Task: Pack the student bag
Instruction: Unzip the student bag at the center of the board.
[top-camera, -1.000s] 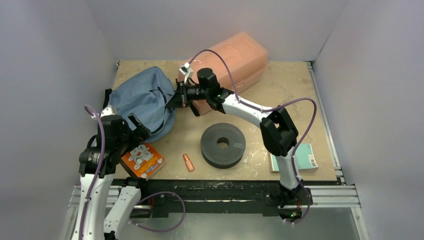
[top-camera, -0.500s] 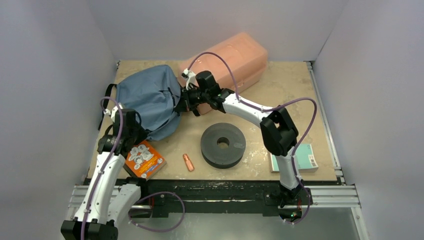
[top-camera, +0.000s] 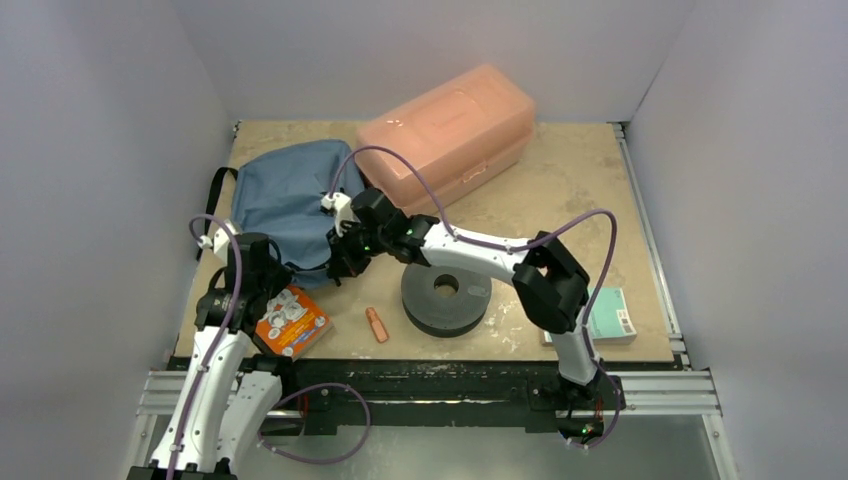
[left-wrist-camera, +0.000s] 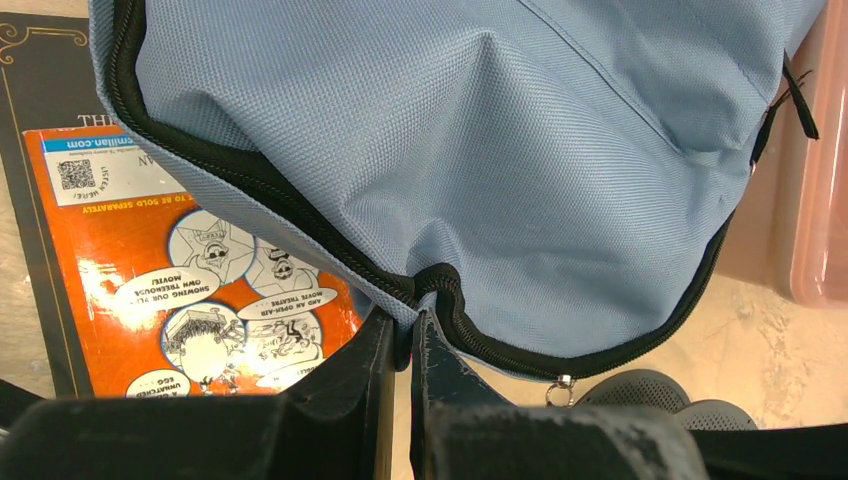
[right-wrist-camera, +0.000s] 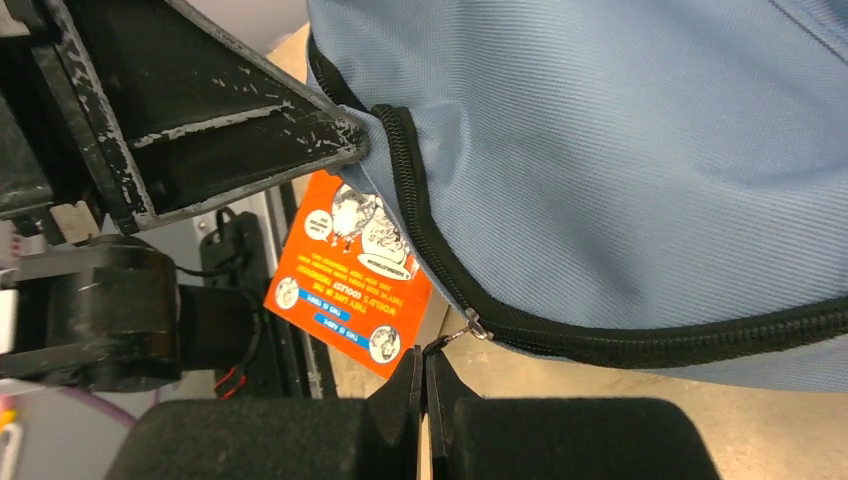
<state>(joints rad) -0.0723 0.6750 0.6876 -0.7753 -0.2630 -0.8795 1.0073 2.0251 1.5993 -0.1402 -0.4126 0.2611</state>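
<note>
The slate-blue student bag (top-camera: 285, 200) lies at the table's left, its black zipper running along the near edge. My left gripper (top-camera: 283, 273) is shut on the bag's zipper edge (left-wrist-camera: 425, 285), pinching the fabric rim between its fingertips (left-wrist-camera: 372, 345). My right gripper (top-camera: 337, 268) sits at the bag's near right corner. It is shut on the small zipper pull (right-wrist-camera: 452, 335), which hangs from a metal ring on the zipper. In the right wrist view the left gripper's fingers (right-wrist-camera: 250, 130) hold the bag (right-wrist-camera: 620, 150) at its rim.
An orange book (top-camera: 292, 320) lies partly under the bag's near edge. A salmon-pink plastic box (top-camera: 450, 125) stands behind the bag. A black disc (top-camera: 446, 290) lies at the centre, a small orange piece (top-camera: 376, 323) near the front, and a teal book (top-camera: 612, 315) at the right.
My left gripper has closed on the bag's zipper edge. My right gripper has travelled from the bag's right side by the pink box to its near edge, holding the zipper pull.
</note>
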